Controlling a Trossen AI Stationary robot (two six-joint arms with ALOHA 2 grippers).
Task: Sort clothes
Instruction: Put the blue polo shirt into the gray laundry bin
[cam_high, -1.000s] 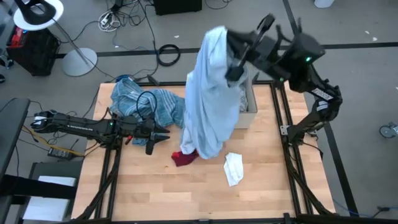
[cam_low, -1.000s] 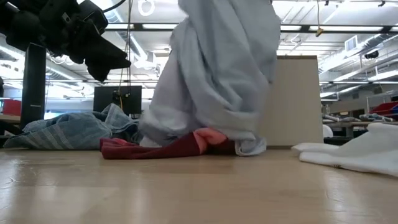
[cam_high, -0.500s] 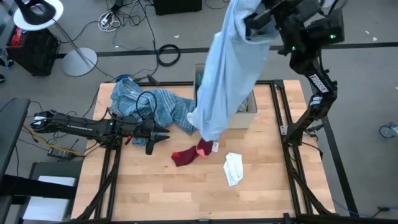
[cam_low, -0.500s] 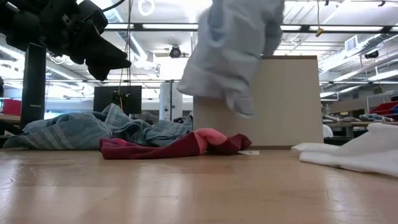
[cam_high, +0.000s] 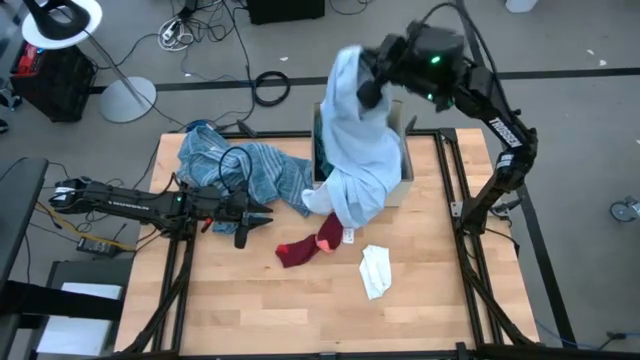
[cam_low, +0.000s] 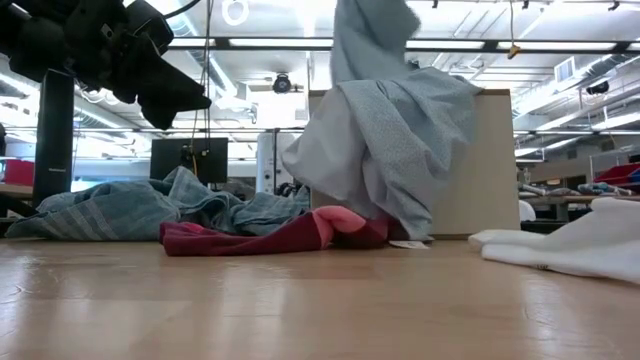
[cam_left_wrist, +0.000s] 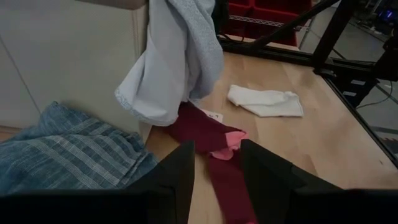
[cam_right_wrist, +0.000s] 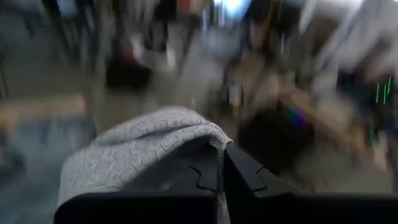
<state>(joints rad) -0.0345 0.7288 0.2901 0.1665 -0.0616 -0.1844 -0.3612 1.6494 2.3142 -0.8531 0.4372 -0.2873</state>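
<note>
Pale blue shirt (cam_high: 357, 150) pinched in closed right pincer (cam_high: 372, 82), draped over box edge (cam_high: 405, 185); left pincer (cam_left_wrist: 214, 163) open.

The desk (cam_high: 260, 300) is pale wood, smooth with a faint sheen, its planks showing grain. The pale blue shirt (cam_high: 362, 160) is soft matt cloth with a fine pebbled weave, seen close in the right wrist view. The blue striped cloth (cam_high: 255, 170) looks like thin woven cotton, rumpled. The red piece (cam_high: 305, 248) and white piece (cam_high: 376, 270) are soft knit. The box (cam_low: 490, 165) is matt beige cardboard. Both arms are dark matt plastic and metal
</note>
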